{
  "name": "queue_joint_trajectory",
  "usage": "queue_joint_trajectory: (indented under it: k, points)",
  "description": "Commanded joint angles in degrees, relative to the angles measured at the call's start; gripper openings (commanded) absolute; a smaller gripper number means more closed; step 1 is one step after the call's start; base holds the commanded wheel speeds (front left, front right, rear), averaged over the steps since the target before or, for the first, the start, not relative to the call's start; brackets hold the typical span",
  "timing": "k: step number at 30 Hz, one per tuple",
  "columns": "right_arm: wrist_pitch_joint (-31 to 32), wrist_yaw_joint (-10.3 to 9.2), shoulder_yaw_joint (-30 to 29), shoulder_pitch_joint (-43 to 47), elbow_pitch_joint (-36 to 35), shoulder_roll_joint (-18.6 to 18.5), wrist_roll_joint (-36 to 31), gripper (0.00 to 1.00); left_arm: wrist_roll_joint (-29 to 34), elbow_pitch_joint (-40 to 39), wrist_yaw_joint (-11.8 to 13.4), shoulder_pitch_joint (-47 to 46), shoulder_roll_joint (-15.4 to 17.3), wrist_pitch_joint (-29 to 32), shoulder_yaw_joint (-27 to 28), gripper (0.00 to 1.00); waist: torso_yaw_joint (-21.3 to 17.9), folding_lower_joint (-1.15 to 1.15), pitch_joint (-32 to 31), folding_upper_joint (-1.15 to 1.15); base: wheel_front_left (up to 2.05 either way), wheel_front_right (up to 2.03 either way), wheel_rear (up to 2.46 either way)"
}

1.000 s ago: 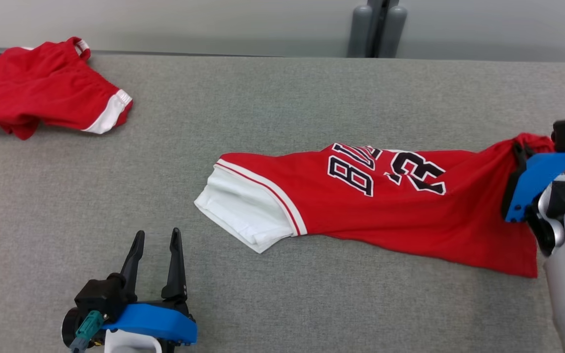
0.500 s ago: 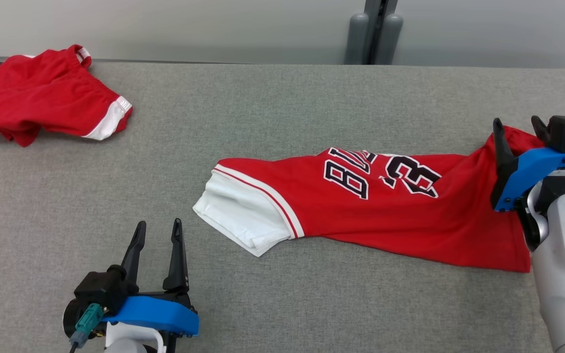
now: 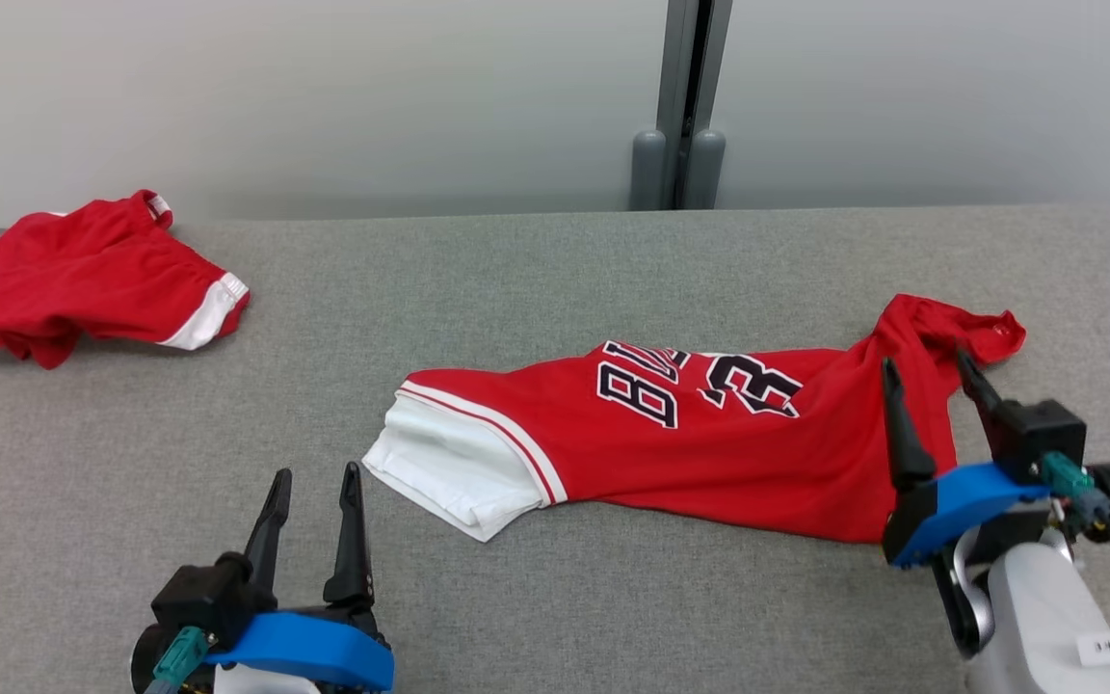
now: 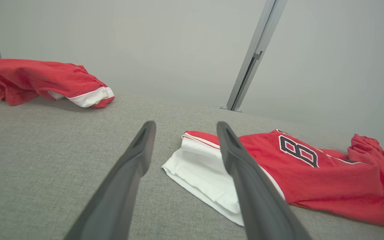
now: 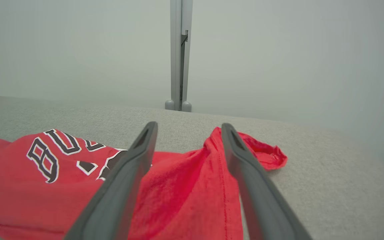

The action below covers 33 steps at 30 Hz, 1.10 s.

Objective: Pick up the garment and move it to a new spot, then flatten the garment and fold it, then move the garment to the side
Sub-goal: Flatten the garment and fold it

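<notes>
Covering most of head view: grey fabric table (image 3: 555,280), pale wall (image 3: 324,96) behind, grey post (image 3: 685,96) at the back. Red jersey (image 3: 709,453) crumpled right of centre, white end toward left. Red shorts (image 3: 83,275) far left, well apart. From right wrist: bunched red end between fingers; from left wrist: white end just beyond fingertips. Right gripper (image 3: 925,359) spread open over jersey's right end, contact unclear. Left gripper (image 3: 317,472) open, low, empty, near white end.
</notes>
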Motion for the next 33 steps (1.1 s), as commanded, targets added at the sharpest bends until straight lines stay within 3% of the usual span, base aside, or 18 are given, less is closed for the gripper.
queue_joint_trajectory:
  k: [1,13,33]
  points:
    - [-0.3,0.01,0.2,2.0,-1.2,0.3,0.5,1.0,-0.3,0.2,0.3,0.7,-0.1,-0.2,0.0,1.0,-0.2,0.0,-0.7,0.0,0.0,0.0,0.0]
    - [-0.6,0.01,5.4,16.5,-9.5,0.5,13.0,1.0,-1.4,0.4,2.1,5.5,-0.1,-0.2,1.5,1.0,0.3,0.0,-4.0,0.0,0.0,0.0,0.0]
    - [-0.7,0.01,8.0,18.6,-10.5,0.5,13.4,1.0,-0.3,2.5,1.6,6.4,0.0,-0.2,0.0,1.0,0.4,0.0,-5.1,0.0,0.0,0.0,0.0]
